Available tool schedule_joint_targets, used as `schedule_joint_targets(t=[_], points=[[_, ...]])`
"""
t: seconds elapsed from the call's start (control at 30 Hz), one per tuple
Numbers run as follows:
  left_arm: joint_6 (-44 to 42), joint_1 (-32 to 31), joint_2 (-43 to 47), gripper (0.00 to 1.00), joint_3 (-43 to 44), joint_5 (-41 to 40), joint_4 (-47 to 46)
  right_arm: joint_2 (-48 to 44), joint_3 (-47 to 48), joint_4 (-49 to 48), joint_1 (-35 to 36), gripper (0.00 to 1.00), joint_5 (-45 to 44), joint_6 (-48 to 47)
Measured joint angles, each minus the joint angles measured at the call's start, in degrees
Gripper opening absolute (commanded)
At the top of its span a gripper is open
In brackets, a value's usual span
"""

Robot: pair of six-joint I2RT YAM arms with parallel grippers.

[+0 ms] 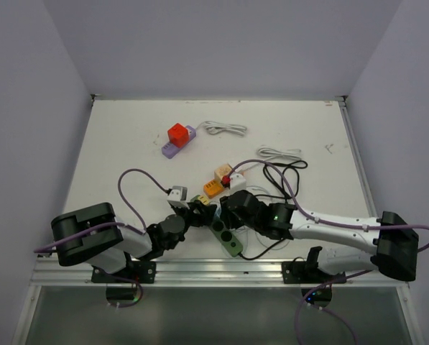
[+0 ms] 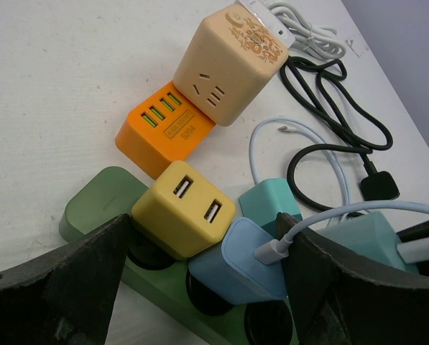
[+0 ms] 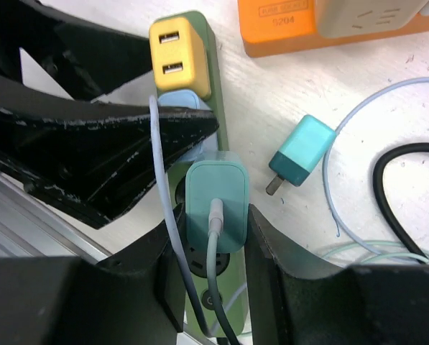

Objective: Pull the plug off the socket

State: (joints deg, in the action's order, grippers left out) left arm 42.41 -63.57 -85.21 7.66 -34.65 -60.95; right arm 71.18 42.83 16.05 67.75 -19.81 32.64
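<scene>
A green power strip (image 1: 229,235) lies near the table's front edge, also in the left wrist view (image 2: 98,205) and the right wrist view (image 3: 215,86). Plugged into it are a yellow USB charger (image 2: 182,208) and a light blue charger (image 2: 246,262) with a white cable; a teal-green charger (image 3: 215,205) with a grey cable is out of its socket, above the strip. My right gripper (image 3: 213,215) is shut on the teal-green charger, one finger on each side. My left gripper (image 2: 207,228) is closed, its fingers gripping the yellow and blue chargers over the strip.
A loose teal plug (image 3: 300,154) lies beside the strip. An orange USB hub (image 2: 164,129) and a beige cube socket (image 2: 228,61) sit just beyond. A black cable (image 2: 329,108) and white cables lie to the right. A red and purple adapter (image 1: 178,136) is farther back.
</scene>
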Motion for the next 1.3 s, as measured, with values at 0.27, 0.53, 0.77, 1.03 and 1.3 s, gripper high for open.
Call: schedule_joint_targets(t=[0.27, 0.53, 0.77, 1.03, 1.3], points=[[0.00, 0.00, 0.66, 0.84, 0.00, 0.04, 0.76, -0.98, -0.37, -0.92, -1.66, 0.00, 2.38, 0.50], [-0.04, 0.07, 5.44, 0.86, 1.81, 0.20, 8.57, -9.40, -0.35, 3.56, -2.64, 0.00, 0.04, 0.07], [-4.81, 0.07, 11.56, 0.87, 5.62, 0.96, 21.46, -16.52, -3.13, 7.56, -5.46, 0.06, -9.07, 1.99], [-10.73, 0.07, 15.50, 0.88, 10.10, 1.66, 32.92, -17.33, -5.68, 10.51, -9.49, 0.30, -12.44, 3.21], [-13.64, 0.07, 17.62, 0.89, 11.69, 1.86, 38.16, -10.86, -5.44, 10.51, -10.08, 0.53, -13.86, 2.86]])
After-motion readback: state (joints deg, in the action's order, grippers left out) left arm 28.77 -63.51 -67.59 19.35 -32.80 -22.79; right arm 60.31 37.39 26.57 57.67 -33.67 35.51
